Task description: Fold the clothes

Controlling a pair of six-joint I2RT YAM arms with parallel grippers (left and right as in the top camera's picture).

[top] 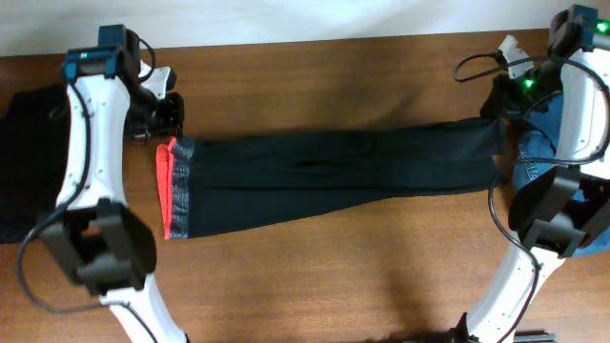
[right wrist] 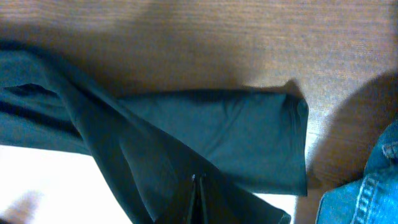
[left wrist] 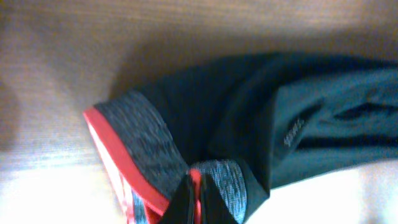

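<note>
Overhead: black trousers (top: 334,176) lie flat across the table (top: 334,276). Grey waistband (top: 181,186) with red edge is at the left, cuffs at the right beside a blue denim garment (top: 538,152).
Left wrist: left gripper (left wrist: 195,202) pinched together on the waistband. Small grey lettering (left wrist: 292,132) on the leg, too blurred to read.
Right wrist: right gripper (right wrist: 198,199) clamped on leg fabric near the cuff.

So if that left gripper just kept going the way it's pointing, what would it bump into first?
The grey waistband of the trousers: the left gripper looks shut on its red edge, so cloth comes first, then probably the wooden table beneath.
</note>
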